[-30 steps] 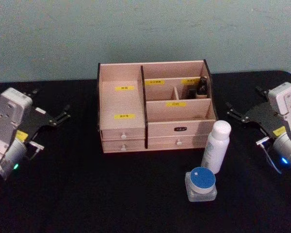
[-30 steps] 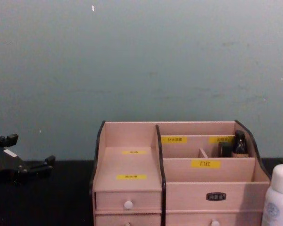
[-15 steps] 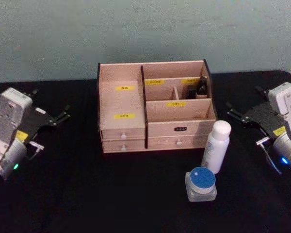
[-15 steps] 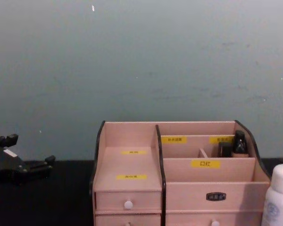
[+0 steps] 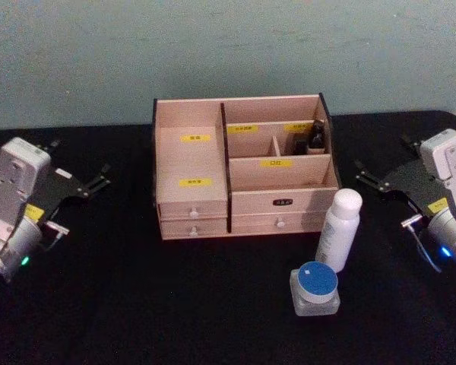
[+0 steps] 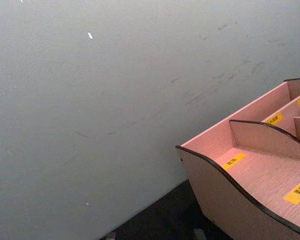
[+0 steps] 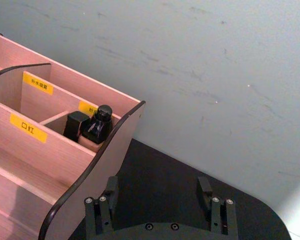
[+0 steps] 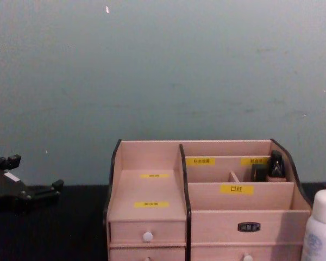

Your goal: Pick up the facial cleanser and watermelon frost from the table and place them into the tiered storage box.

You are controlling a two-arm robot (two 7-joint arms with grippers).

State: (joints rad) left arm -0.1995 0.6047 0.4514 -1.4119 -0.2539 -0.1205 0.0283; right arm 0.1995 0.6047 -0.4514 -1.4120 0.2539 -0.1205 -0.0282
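Note:
The tiered storage box [image 5: 190, 163] stands at the middle back of the black table, with stepped open compartments and small drawers; it also shows in the chest view [image 8: 152, 190] and both wrist views [image 6: 260, 170] [image 7: 50, 155]. In front of its right side stand a white bottle [image 5: 339, 228] [image 8: 319, 228] and a clear jar with a blue lid [image 5: 315, 289]. I cannot tell which is the facial cleanser and which the watermelon frost. My left gripper [image 5: 82, 157] [image 8: 32, 173] rests open at the far left. My right gripper [image 5: 380, 152] [image 7: 157, 197] rests open at the far right, apart from the bottle.
A small dark bottle [image 7: 97, 125] and a black item [image 7: 75, 124] sit in the box's back right compartment. The black table [image 5: 137, 304] has free room in front of the box and on the left. A grey-green wall [image 8: 163, 65] stands behind.

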